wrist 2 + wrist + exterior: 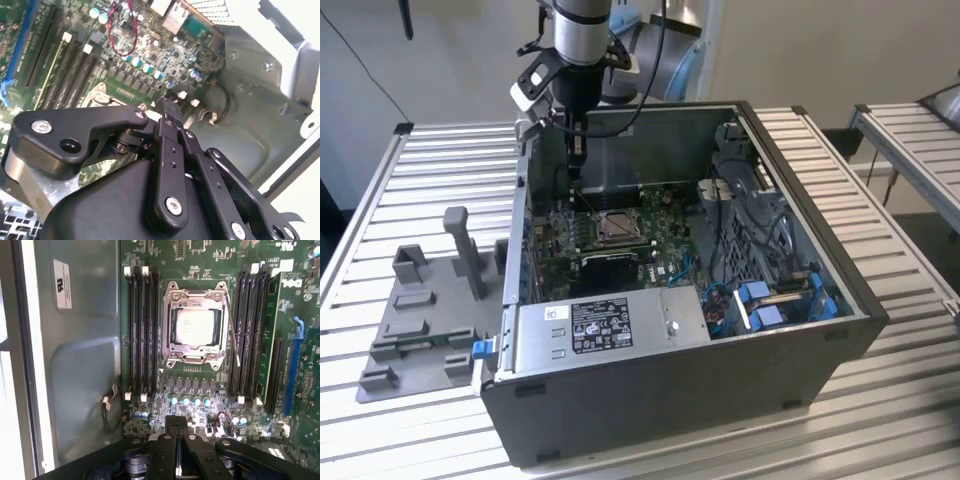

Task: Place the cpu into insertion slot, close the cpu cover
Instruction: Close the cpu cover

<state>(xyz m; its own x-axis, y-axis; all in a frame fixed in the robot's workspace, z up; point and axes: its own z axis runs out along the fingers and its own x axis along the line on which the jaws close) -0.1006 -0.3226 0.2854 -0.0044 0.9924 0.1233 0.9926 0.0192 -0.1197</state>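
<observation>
CPU cover (196, 325) is lying closed over the cpu (196, 326), which is sitting in the insertion slot (618, 228) on the green motherboard (200, 385) inside the open computer case (840, 290); the gripper (176, 424) is hovering beside the socket, fingers clenched together, grasping nothing.

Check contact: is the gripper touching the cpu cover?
Apart. In the first wrist view the gripper has its fingertips together over the capacitor row, with bare green board between them and the cpu cover, which lies over the cpu.
</observation>
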